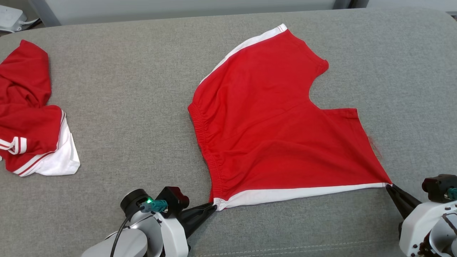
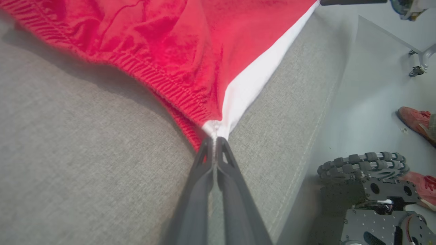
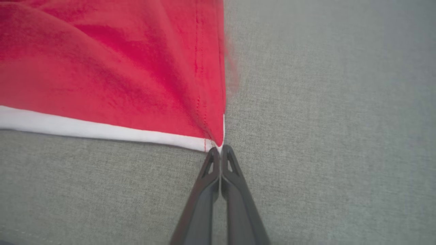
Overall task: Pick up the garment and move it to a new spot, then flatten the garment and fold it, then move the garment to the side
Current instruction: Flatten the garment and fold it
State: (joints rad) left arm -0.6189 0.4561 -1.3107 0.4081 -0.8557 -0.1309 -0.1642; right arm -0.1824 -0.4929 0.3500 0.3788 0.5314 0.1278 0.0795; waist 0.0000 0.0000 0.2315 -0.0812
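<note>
The garment is a pair of red shorts with white side stripes, spread across the middle of the grey cushion. Its near white-striped edge is pulled taut between my two grippers. My left gripper is shut on the waistband corner at the lower left, seen close in the left wrist view with the garment bunching there. My right gripper is shut on the leg-hem corner at the lower right, seen in the right wrist view pinching the garment at its white tip.
A second red and white piece of clothing lies crumpled at the cushion's far left. The grey cushion has bare fabric between the two. In the left wrist view the robot's wheeled base and a person's red shoes are on the floor.
</note>
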